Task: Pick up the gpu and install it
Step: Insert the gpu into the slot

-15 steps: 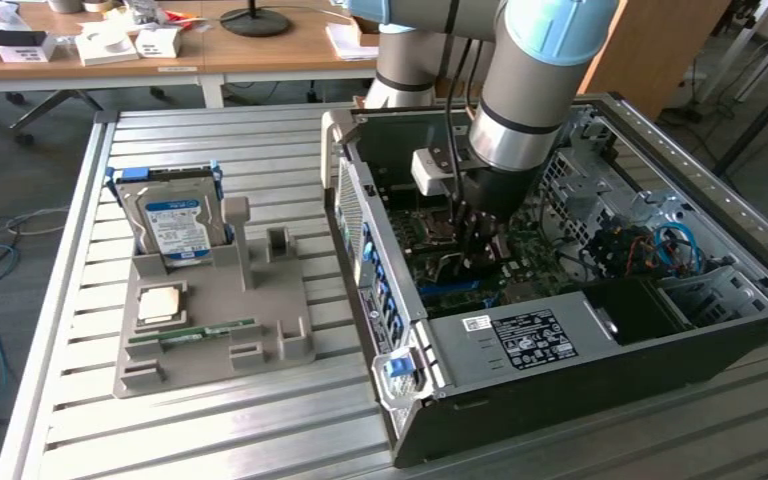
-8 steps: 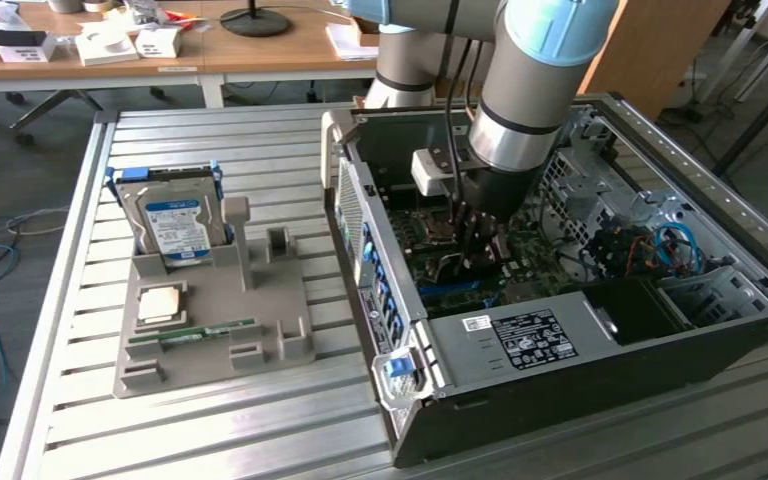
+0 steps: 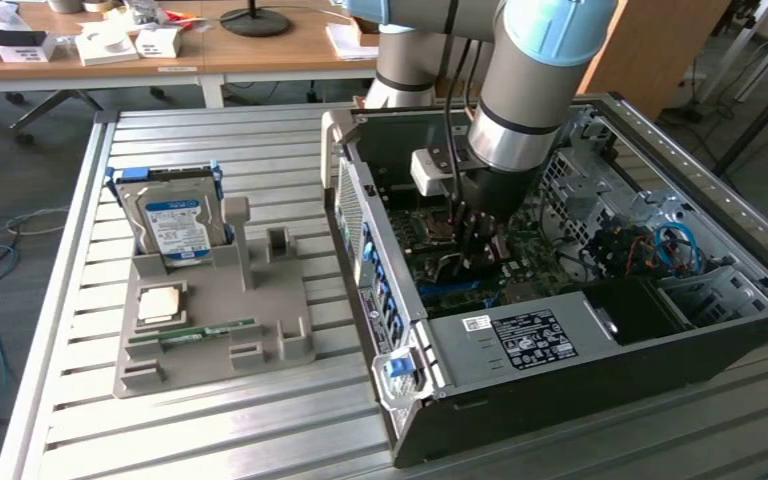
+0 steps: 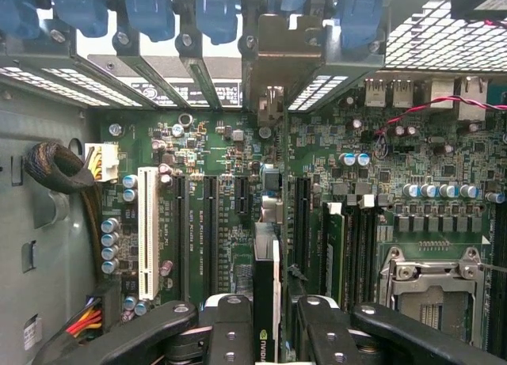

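Gripper (image 4: 266,333) was clamped on the gpu (image 4: 266,290), card held edge-on between the fingers, inside the open computer case (image 3: 704,330). Its long axis ran parallel to the motherboard's expansion slots (image 4: 207,238), which lay directly beyond the card's lower edge.

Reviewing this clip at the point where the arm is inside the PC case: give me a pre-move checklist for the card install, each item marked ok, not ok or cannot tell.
1. GPU gripped: ok; the gripper has its fingers closed on the card, seen edge-on in the wrist view.
2. Card held upright over the motherboard: ok.
3. Card lined up with an expansion slot: cannot tell; it sits between slots from this angle.
4. Card seated: not ok; its edge is above the board.
5. Rear bracket opening free: cannot tell.
6. Hard drive and memory stick left in the holder outside the case: ok.
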Robot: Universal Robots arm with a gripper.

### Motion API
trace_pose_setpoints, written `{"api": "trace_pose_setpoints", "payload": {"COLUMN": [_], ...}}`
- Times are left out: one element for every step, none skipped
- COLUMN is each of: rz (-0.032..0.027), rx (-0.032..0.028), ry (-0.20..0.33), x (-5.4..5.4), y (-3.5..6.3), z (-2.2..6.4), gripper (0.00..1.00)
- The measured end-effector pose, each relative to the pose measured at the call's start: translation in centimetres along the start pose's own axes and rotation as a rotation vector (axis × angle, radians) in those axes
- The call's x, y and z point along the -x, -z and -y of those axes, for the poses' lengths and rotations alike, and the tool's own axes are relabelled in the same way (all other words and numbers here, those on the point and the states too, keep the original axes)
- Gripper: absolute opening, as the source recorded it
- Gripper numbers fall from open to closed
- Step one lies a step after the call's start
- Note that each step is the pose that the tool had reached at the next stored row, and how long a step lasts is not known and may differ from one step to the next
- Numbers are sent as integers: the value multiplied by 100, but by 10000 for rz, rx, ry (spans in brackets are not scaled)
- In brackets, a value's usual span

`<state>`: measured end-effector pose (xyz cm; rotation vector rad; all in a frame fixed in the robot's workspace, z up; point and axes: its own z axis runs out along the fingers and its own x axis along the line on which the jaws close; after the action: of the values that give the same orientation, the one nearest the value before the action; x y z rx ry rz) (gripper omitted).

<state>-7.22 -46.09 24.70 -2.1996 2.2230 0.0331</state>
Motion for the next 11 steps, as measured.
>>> {"api": "trace_pose_setpoints", "payload": {"rz": [0,0,1,0,0,0,1,0,0,0,0], "rx": [-1,0,0,0,0,0,0,0,0,0,0], "ry": [0,2,3,2,1,1,1,1,1,1,1], "x": [0,0,0,0,0,0,0,0,0,0,0], "y": [0,0,0,0,0,0,0,0,0,0,0], "z": [-1,-1,-1,-2,-2,-2,-2,-2,-2,-2,-2], "gripper": [26,26,26,26,26,26,26,26,26,26,26]}}
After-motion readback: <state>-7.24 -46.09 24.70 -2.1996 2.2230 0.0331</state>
